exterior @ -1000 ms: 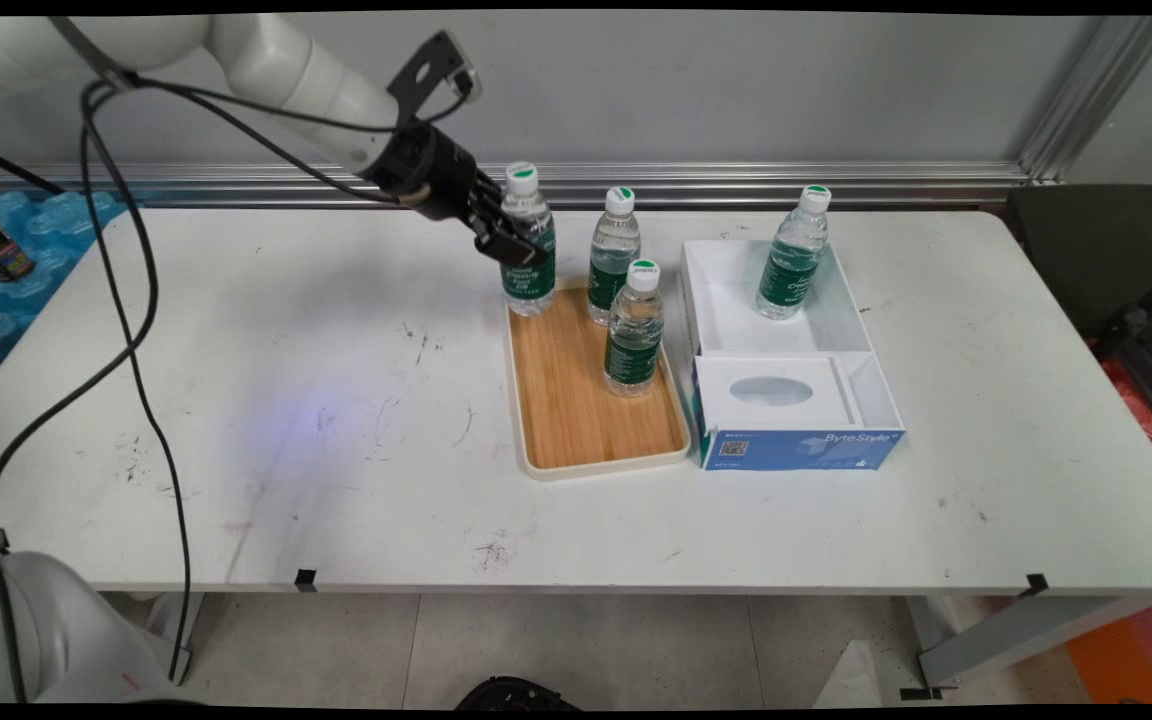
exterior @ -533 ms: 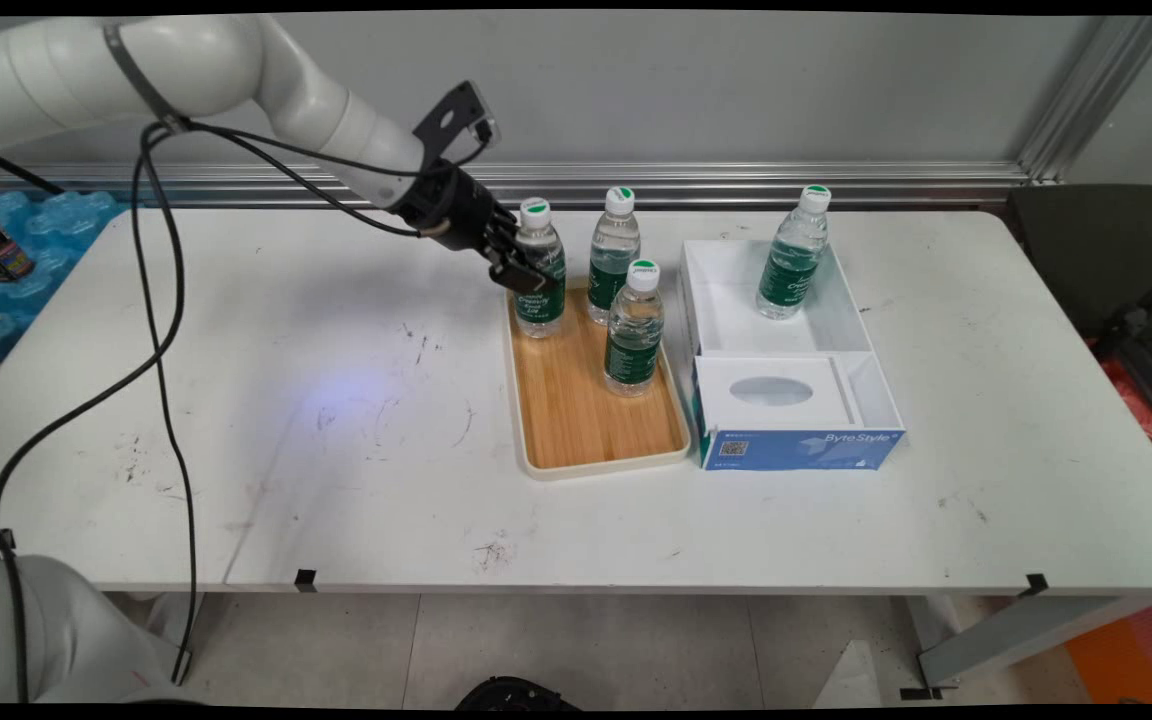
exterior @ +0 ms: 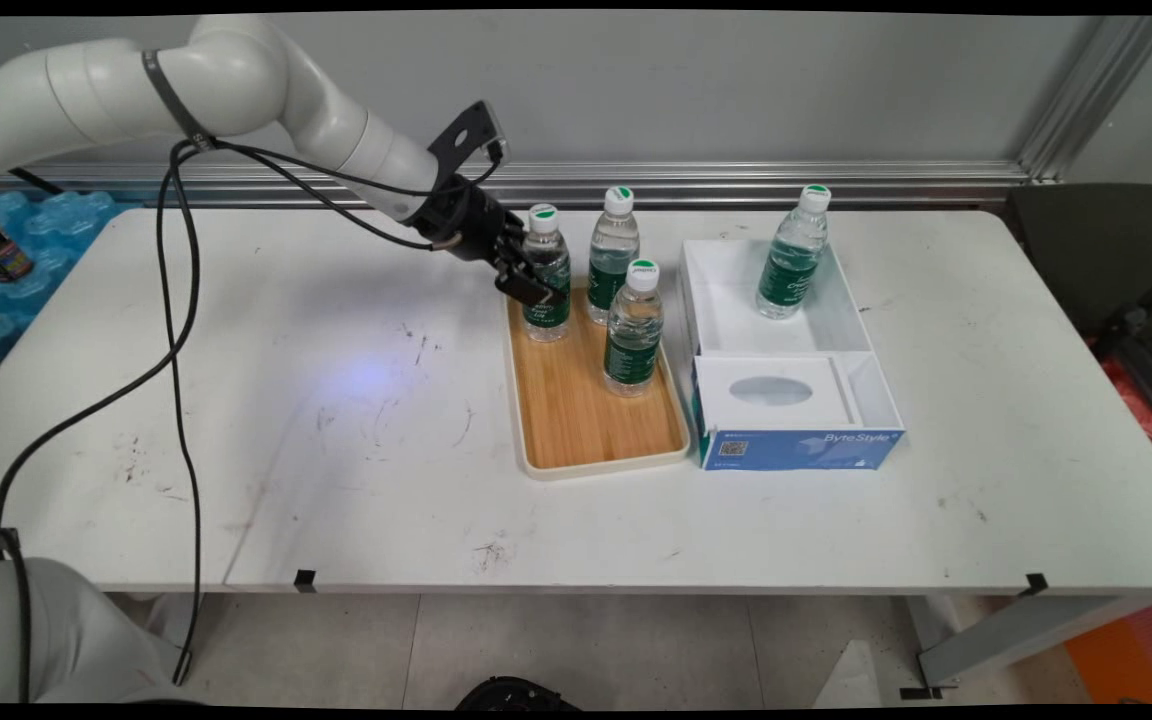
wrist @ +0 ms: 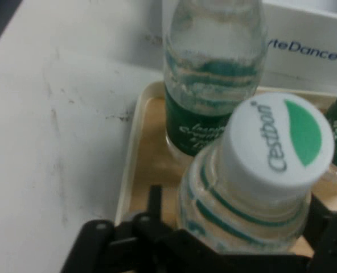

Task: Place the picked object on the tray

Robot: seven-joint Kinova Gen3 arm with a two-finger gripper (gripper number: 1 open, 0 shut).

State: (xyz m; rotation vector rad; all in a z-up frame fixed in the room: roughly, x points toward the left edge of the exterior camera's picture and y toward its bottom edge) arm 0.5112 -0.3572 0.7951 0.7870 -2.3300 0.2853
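On the tray's point(exterior: 586, 420) far left corner, gripper point(exterior: 528, 283) opening around a bottle point(exterior: 546, 275), now lowered from a lifted position a second ago to stand on the wood or just above it; contact not discernible. In the hand view, cap point(wrist: 278, 142) large in the frame, fingers point(wrist: 157, 227) open around the bottle. Right of it, two more bottles point(exterior: 614, 255) point(exterior: 634, 328) standing on the tray. Further right, a white box point(exterior: 861, 345) holding a fourth bottle point(exterior: 792, 252).
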